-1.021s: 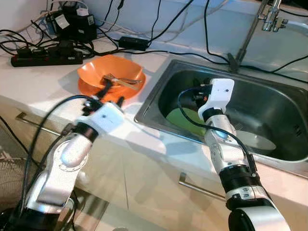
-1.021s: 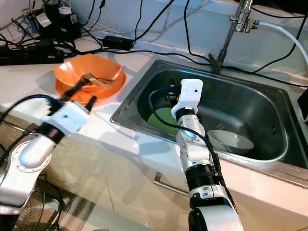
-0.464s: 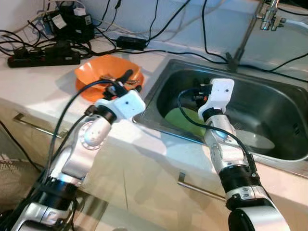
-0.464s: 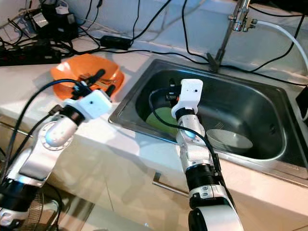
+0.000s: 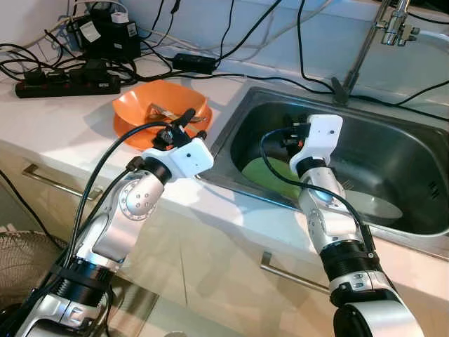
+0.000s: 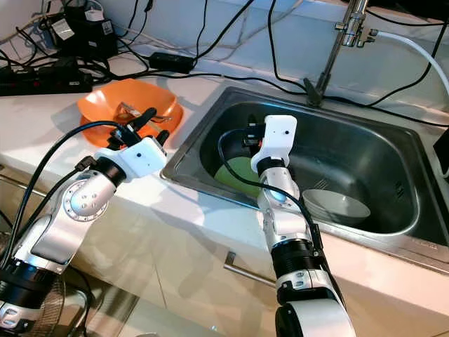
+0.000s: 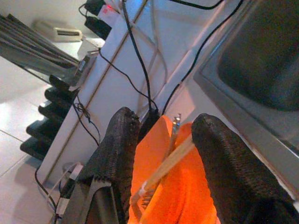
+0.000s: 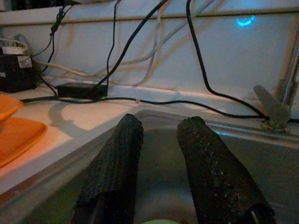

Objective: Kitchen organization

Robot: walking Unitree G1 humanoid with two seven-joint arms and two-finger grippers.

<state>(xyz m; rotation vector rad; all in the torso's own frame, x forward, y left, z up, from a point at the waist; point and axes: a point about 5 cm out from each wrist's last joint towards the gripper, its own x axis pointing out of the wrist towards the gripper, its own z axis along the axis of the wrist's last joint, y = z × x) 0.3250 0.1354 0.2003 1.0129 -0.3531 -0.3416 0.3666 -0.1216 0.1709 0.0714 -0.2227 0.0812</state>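
Observation:
An orange bowl (image 5: pixel 151 105) rests on an orange plate (image 6: pixel 168 121) on the white counter, left of the sink. A fork (image 5: pixel 167 111) lies inside the bowl. My left gripper (image 5: pixel 194 125) hovers open at the bowl's right rim. In the left wrist view the fork (image 7: pixel 174 154) shows between the spread fingers (image 7: pixel 119 154), beyond them. My right gripper (image 8: pixel 156 140) is open and empty, held just inside the steel sink (image 5: pixel 231 119) at its left end. Below it lie a green plate (image 5: pixel 266 175) and a white dish (image 5: pixel 375 207).
A black power strip (image 5: pixel 66 81), chargers and tangled cables crowd the counter's back left. A black adapter (image 5: pixel 195 62) sits behind the bowl. The faucet (image 5: pixel 389 28) rises behind the sink. Cabinet handles (image 5: pixel 49 181) run under the counter's edge, and a fan (image 5: pixel 21 260) stands low left.
My left arm has moved from the bowl's front rim to its right rim. The right arm has stayed where it was.

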